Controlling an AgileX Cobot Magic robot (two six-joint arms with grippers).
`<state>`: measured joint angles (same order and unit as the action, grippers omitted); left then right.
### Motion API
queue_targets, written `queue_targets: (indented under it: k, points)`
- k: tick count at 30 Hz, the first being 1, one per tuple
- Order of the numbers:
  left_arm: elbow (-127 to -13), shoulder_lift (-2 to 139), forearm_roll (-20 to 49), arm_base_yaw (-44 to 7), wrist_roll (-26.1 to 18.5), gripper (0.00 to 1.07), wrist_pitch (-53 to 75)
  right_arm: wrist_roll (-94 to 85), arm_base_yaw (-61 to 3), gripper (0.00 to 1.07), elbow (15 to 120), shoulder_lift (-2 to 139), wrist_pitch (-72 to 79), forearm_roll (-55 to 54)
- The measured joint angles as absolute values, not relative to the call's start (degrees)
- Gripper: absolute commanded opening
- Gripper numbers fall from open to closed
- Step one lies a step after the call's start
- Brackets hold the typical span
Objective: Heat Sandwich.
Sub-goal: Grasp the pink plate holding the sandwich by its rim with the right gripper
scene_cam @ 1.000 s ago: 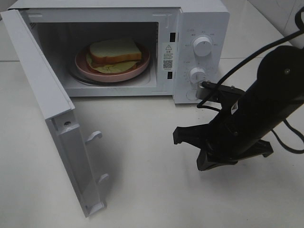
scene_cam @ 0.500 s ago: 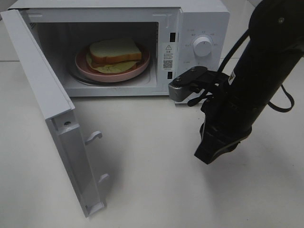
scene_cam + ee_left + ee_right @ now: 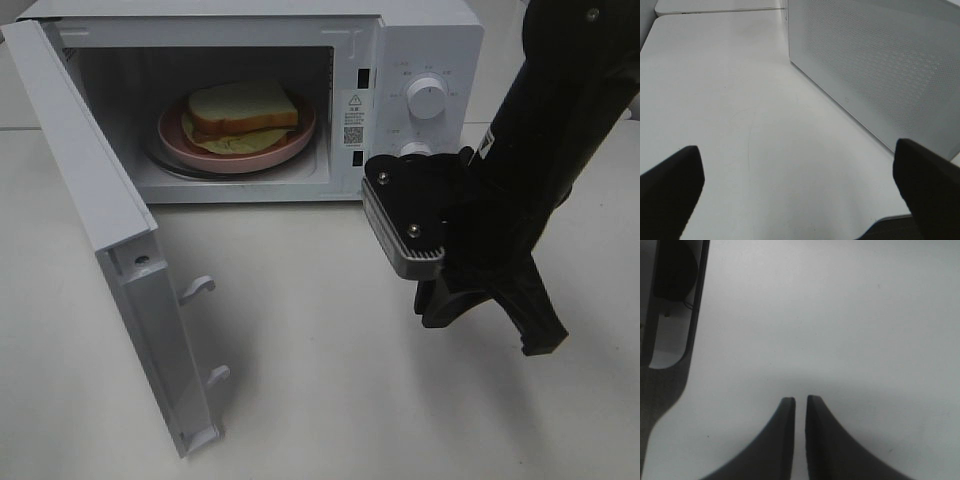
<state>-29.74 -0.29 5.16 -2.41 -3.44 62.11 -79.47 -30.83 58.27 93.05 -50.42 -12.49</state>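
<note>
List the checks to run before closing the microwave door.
1. Load: sandwich sits on plate inside microwave: ok.
2. Closure: door stands wide open: not ok.
3. Sweep: right arm hangs close in front of the panel, maybe within the door's swing: cannot tell.
4. The right tool is nearly shut and empty: ok.
5. The left tool is wide open and empty: ok.
6. Setting: lower knob is mostly hidden behind the arm: cannot tell.

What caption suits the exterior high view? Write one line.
Sandwich on a pink plate inside the open-doored microwave, right arm poised in front.
</note>
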Motion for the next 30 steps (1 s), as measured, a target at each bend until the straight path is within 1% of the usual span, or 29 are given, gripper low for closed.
queue_targets:
  k: [3, 5, 6, 7, 8, 10, 11, 12, 13, 15, 16, 18, 21, 30]
  points:
    - [-29.7, -0.3, 5.2, -2.4, -3.4, 0.98, 62.1, -81.4, -30.8, 0.16, 58.3, 93.0, -50.2, -11.0]
    - [-29.7, -0.3, 5.2, -2.4, -3.4, 0.98, 62.1, -81.9, -30.8, 0.25, 58.3, 93.0, -48.8, -8.5]
    - [-29.7, -0.3, 5.2, -2.4, -3.4, 0.98, 62.1, -81.9, -30.8, 0.25, 58.3, 93.0, -48.8, -8.5]
    - [-29.7, -0.3, 5.2, -2.4, -3.4, 0.98, 62.1, -81.9, -30.8, 0.30, 58.3, 93.0, -48.3, -7.7]
    - [-29.7, -0.3, 5.2, -2.4, -3.4, 0.98, 62.1, -81.9, -30.8, 0.41, 58.3, 93.0, -47.2, -6.7]
    - [-29.7, -0.3, 5.2, -2.4, -3.4, 0.98, 62.1, -81.2, -30.8, 0.52, 58.3, 93.0, -45.6, -6.1]
    - [-29.7, -0.3, 5.2, -2.4, -3.4, 0.98, 62.1, -81.2, -30.8, 0.52, 58.3, 93.0, -45.6, -6.1]
    - [-29.7, -0.3, 5.2, -2.4, -3.4, 0.98, 62.1, -80.7, -30.8, 0.58, 58.3, 93.0, -44.9, -5.9]
    - [-29.7, -0.3, 5.2, -2.4, -3.4, 0.98, 62.1, -78.9, -30.8, 0.72, 58.4, 93.0, -43.4, -5.8]
    - [-29.7, -0.3, 5.2, -2.4, -3.4, 0.98, 62.1, -76.8, -30.8, 0.83, 58.8, 93.0, -42.3, -5.8]
    - [-29.7, -0.3, 5.2, -2.4, -3.4, 0.98, 62.1, -76.8, -30.8, 0.83, 58.8, 93.0, -42.3, -5.8]
    - [-29.7, -0.3, 5.2, -2.4, -3.4, 0.98, 62.1, -73.6, -30.8, 0.93, 59.8, 93.0, -41.7, -5.8]
    - [-29.7, -0.3, 5.2, -2.4, -3.4, 0.98, 62.1, -72.5, -30.8, 0.94, 60.4, 93.0, -41.7, -5.8]
    - [-29.7, -0.3, 5.2, -2.4, -3.4, 0.98, 62.1, -71.7, -30.8, 0.91, 65.0, 93.0, -41.5, -4.0]
